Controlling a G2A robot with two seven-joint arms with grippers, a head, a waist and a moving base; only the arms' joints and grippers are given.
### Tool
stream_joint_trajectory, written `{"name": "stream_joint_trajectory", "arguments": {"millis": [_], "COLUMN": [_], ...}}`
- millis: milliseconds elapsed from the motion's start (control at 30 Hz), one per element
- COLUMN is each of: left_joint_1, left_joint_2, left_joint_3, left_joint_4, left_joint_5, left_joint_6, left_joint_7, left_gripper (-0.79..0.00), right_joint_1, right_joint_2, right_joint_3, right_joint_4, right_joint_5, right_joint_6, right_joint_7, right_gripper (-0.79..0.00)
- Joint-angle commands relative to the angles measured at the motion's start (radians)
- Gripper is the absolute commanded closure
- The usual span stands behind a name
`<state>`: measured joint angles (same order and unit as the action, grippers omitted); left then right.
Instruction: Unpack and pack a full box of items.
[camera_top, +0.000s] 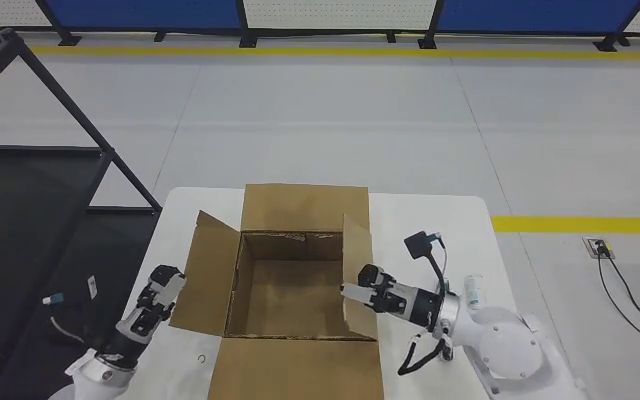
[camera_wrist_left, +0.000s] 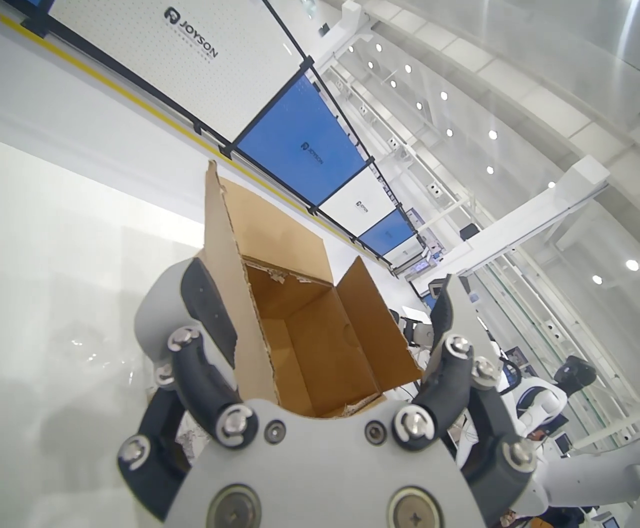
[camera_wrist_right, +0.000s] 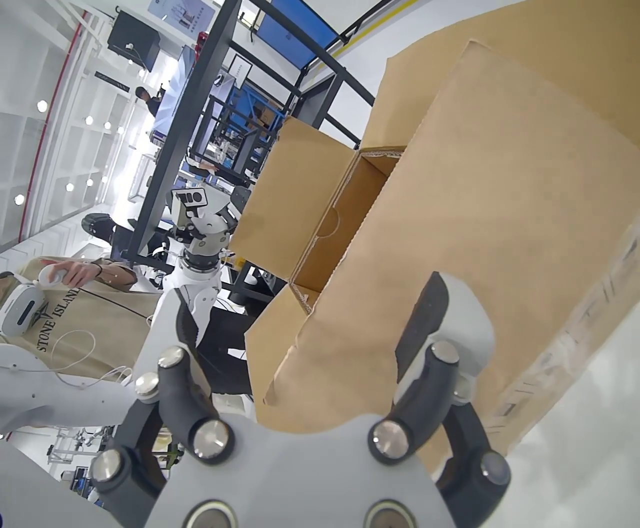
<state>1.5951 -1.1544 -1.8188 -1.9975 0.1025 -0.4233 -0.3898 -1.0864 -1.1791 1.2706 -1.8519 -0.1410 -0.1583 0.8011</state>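
White and smooth, the round-cornered table (camera_top: 440, 215) carries a corrugated cardboard box (camera_top: 300, 300) at its middle, standing upright with its top open. The box is rectangular, matte brown, with its flat floor showing inside and a semicircular notch cut in one inner wall. Torn paper scraps cling along the fold of the far wall.

Four flaps spread from the box's rim. The far flap (camera_top: 305, 207) and the near flap (camera_top: 295, 370) lie folded outward, almost flat. The left flap (camera_top: 207, 272) leans outward at a slant, its free edge ragged. The right flap (camera_top: 358, 270) stands nearly upright above the box's right wall.

At the box's left side, the left gripper (camera_wrist_left: 320, 277) has its fingers spread wide. The edge of the left flap sits between them, close to one black rubber pad (camera_wrist_left: 207, 310); whether it touches, I cannot tell. At the box's right side, the right gripper (camera_wrist_right: 305, 287) is likewise spread, straddling the right flap near its lower corner. One dark, rough-textured pad (camera_wrist_right: 425, 320) lies on the flap's outer face, and the other finger is on the inner side, apart from the cardboard.

Right of the box, beyond the right arm, a small white cylindrical container (camera_top: 472, 291) stands on the table.
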Motion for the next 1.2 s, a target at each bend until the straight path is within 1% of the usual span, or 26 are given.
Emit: {"name": "stream_joint_trajectory", "arguments": {"millis": [0,167,400,633,867,1033,1167], "left_joint_1": [0.002,0.0,-0.015,-0.058,-0.112,-0.138,-0.148], "left_joint_2": [0.0,0.001,0.001,0.001,0.0,0.0,0.0], "left_joint_3": [0.018,0.069,0.154,0.238,0.302,0.332,0.339], "left_joint_4": [-0.015,-0.047,-0.072,-0.043,0.007,0.039,0.044], "left_joint_5": [0.01,0.055,0.112,0.191,0.256,0.275,0.28], "left_joint_6": [-0.005,-0.011,-0.007,0.013,0.046,0.067,0.082], "left_joint_7": [-0.013,-0.039,-0.074,-0.097,-0.102,-0.105,-0.108], "left_gripper": [-0.785,-0.785,-0.785,-0.785,-0.785,-0.785,-0.785], "right_joint_1": [0.005,0.011,0.005,0.006,-0.003,-0.017,-0.022], "right_joint_2": [-0.002,-0.003,-0.004,-0.004,0.001,0.005,0.007], "right_joint_3": [-0.017,-0.043,-0.06,-0.076,-0.077,-0.065,-0.059], "right_joint_4": [0.016,0.05,0.095,0.128,0.134,0.133,0.129], "right_joint_5": [0.0,-0.047,-0.057,-0.052,-0.056,-0.058,-0.057], "right_joint_6": [-0.007,-0.022,-0.067,-0.123,-0.2,-0.245,-0.247], "right_joint_7": [-0.008,-0.048,-0.078,-0.087,-0.073,-0.088,-0.088], "right_gripper": [-0.785,-0.785,-0.785,-0.785,-0.785,-0.785,-0.785]}}
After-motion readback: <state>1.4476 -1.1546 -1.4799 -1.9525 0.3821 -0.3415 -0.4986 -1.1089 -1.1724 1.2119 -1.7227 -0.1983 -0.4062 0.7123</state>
